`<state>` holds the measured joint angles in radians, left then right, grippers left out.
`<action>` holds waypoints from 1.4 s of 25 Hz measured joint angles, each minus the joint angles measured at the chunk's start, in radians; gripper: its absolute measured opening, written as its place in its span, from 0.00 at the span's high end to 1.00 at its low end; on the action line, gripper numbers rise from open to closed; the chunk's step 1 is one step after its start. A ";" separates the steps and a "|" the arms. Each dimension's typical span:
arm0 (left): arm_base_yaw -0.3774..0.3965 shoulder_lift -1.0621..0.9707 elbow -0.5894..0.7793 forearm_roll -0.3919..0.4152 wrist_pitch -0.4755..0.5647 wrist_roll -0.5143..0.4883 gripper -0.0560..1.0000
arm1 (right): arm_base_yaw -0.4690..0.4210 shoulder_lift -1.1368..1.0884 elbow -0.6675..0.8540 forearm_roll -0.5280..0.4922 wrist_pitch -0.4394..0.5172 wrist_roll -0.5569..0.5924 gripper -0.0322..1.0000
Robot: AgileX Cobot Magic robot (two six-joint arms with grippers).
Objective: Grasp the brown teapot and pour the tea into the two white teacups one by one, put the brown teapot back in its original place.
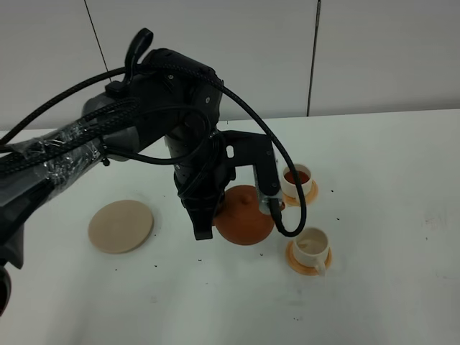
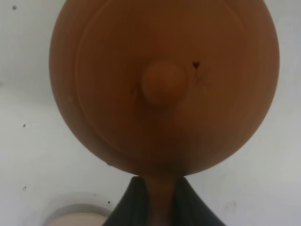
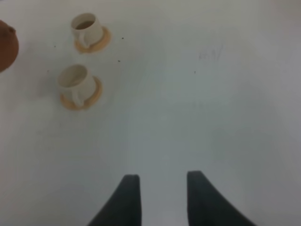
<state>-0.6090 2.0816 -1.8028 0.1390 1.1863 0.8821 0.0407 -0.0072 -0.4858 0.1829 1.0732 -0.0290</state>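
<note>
My left gripper (image 1: 214, 215) is shut on the loop handle of the brown teapot (image 1: 246, 215), which it holds just left of the two white teacups. In the left wrist view the teapot (image 2: 164, 84) fills the frame lid-on, and its handle runs between the dark fingers (image 2: 124, 209). The far teacup (image 1: 296, 177) holds reddish-brown tea (image 1: 295, 175). The near teacup (image 1: 310, 245) looks pale inside. Both show in the right wrist view, the far teacup (image 3: 87, 28) and the near teacup (image 3: 75, 81). My right gripper (image 3: 162, 177) hangs open over bare table.
The round beige plate (image 1: 121, 226) lies bare to the left of the teapot. Each cup stands on a small orange saucer (image 1: 300, 266). The bulky left arm and its cables hide the table's back left. A white wall stands behind the table.
</note>
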 joint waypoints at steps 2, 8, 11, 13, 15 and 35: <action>0.000 0.008 0.000 0.000 0.000 0.022 0.79 | 0.000 0.000 0.000 0.000 0.000 0.000 0.74; 0.000 0.032 0.000 -0.001 0.000 0.073 0.79 | 0.000 0.000 0.000 0.000 0.000 0.001 0.74; 0.000 0.047 0.000 -0.003 0.000 0.082 0.79 | 0.000 0.000 0.000 0.000 0.000 0.001 0.74; 0.000 0.060 0.000 -0.004 0.000 0.083 0.79 | 0.000 0.000 0.000 0.000 0.000 0.000 0.74; 0.000 0.072 0.000 -0.005 0.000 0.084 0.79 | 0.000 0.000 0.000 0.000 0.000 0.000 0.74; -0.003 0.082 0.000 -0.001 -0.021 0.083 0.79 | 0.000 0.000 0.000 0.000 0.000 0.000 0.74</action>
<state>-0.6121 2.1632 -1.8025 0.1382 1.1654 0.9651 0.0407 -0.0072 -0.4858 0.1829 1.0732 -0.0291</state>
